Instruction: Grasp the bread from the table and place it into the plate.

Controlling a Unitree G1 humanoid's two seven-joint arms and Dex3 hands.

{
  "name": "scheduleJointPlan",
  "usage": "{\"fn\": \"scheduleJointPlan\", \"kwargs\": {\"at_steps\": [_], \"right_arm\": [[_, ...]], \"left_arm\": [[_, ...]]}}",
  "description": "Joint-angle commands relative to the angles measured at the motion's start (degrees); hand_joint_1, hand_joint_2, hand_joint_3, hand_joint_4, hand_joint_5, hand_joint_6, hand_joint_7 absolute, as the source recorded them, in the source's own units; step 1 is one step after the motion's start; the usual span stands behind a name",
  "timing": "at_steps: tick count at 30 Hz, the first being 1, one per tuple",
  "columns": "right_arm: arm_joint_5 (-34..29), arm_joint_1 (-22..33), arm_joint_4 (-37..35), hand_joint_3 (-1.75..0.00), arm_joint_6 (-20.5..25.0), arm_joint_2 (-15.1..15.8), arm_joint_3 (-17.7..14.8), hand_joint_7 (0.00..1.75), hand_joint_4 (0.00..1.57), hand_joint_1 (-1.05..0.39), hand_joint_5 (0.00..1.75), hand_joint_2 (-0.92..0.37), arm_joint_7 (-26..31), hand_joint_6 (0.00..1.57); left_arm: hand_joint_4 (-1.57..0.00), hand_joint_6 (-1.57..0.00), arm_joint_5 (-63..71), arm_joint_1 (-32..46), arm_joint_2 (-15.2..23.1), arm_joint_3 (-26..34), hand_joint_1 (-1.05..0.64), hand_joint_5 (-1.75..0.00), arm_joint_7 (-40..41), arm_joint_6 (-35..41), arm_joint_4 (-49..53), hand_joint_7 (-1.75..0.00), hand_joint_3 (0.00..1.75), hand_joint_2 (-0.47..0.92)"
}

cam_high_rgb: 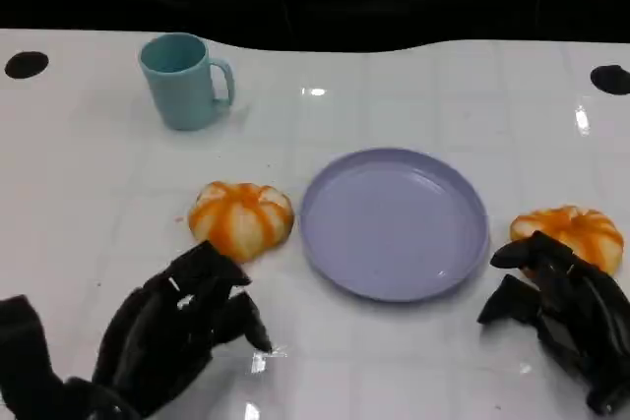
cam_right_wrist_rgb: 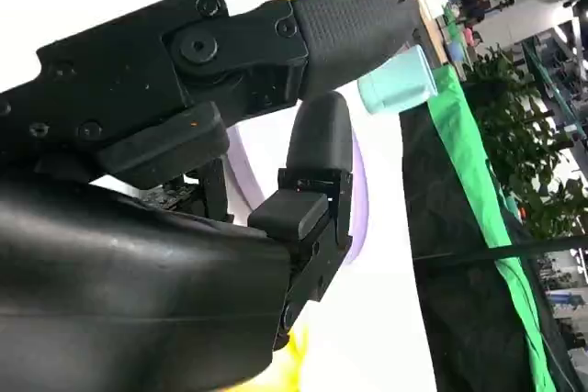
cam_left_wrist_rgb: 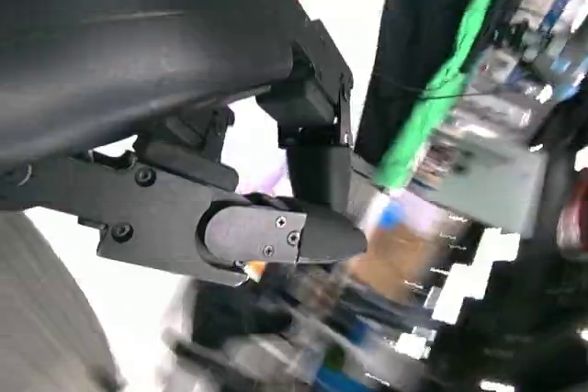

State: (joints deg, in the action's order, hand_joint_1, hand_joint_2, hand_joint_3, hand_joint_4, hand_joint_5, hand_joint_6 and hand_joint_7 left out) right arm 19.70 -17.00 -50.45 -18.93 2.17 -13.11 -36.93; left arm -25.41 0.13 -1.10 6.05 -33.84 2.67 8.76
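Nearest me, my left robot hand point(cam_high_rgb: 177, 336) hangs over the white tabletop point(cam_high_rgb: 98, 194) with fingers nearly closed, holding nothing. My right robot hand point(cam_high_rgb: 561, 317) is likewise empty, its fingertips just beside a round orange-and-cream striped bread point(cam_high_rgb: 576, 233). A second matching bread point(cam_high_rgb: 241, 220) sits just left of the empty lavender plate point(cam_high_rgb: 394, 223). Farther back stands a teal mug point(cam_high_rgb: 184, 81).
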Motion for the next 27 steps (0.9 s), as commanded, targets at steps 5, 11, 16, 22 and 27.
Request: {"fn": "scheduleJointPlan", "kwargs": {"at_steps": [5,11,16,22,27], "right_arm": [[-0.1,-0.43,-1.34,-0.27,-0.03,0.35,-0.43,1.24,0.67,-0.54,1.56,-0.92,0.09,0.61],[0.23,-0.47,-1.43,-0.27,0.33,0.41,-0.59,1.24,0.67,-0.54,1.55,-0.92,-0.28,0.62],[0.37,-0.53,-1.46,-0.24,0.75,0.46,-0.81,1.16,0.69,-0.52,1.51,-0.92,-0.61,0.64],[-0.22,-0.28,-0.3,-0.25,1.79,0.39,-0.52,1.2,0.69,-0.54,1.51,-0.92,0.68,0.64],[-0.22,-0.01,0.48,-0.24,2.53,0.42,-0.34,1.25,0.68,-0.55,1.53,-0.92,0.94,0.61]], "left_arm": [[-0.37,-0.53,22.51,-2.88,6.75,-4.89,-0.72,-0.75,9.21,-19.66,-0.67,-0.1,0.29,0.92],[-0.37,-0.53,29.64,-4.38,9.36,-6.46,-0.72,-0.73,13.14,-23.1,-0.85,-0.08,0.29,0.92],[-0.17,-0.38,45.73,-7.45,14.88,-9.19,-0.59,-0.55,21.82,-28.2,-1.61,0.0,0.09,0.92],[-0.12,-0.33,64.27,-10.92,21.35,-12.92,-0.63,-0.27,31.9,-28.6,-1.66,0.0,0.01,0.91],[-0.04,-0.25,70.18,-12.02,23.44,-15.21,-0.67,-0.19,35.1,-26.55,-2.07,0.0,0.01,0.92]]}}
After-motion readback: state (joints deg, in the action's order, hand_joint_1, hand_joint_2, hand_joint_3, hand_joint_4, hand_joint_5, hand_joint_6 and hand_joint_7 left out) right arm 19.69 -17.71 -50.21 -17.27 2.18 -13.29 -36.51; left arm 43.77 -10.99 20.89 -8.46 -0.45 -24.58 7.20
